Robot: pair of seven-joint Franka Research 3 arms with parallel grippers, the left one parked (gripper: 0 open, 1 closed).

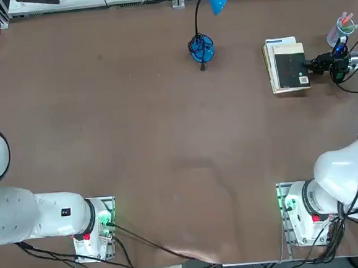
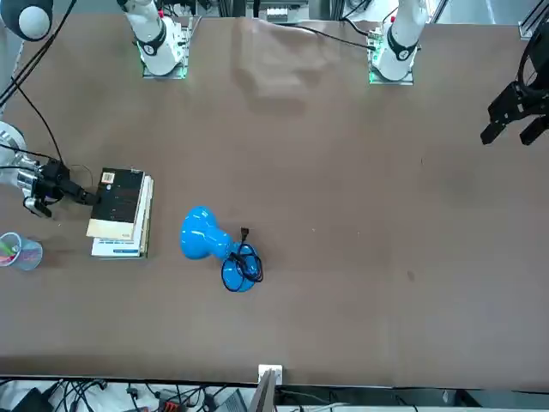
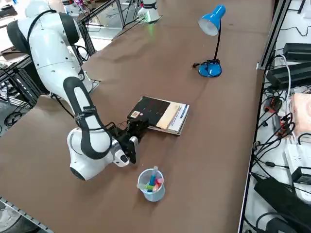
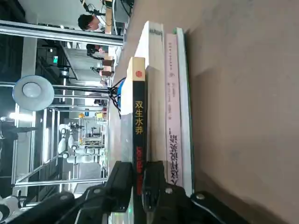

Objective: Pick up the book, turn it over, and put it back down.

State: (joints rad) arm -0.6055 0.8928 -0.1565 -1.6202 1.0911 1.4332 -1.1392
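The book [image 4: 138, 121] is thin, black with a tan band and yellow spine lettering. The right gripper [image 4: 138, 179] clasps its spine.

One stack of books [image 2: 120, 210], one blue lamp [image 2: 199, 233], one cup [image 3: 154, 195] of markers [image 3: 152, 180].
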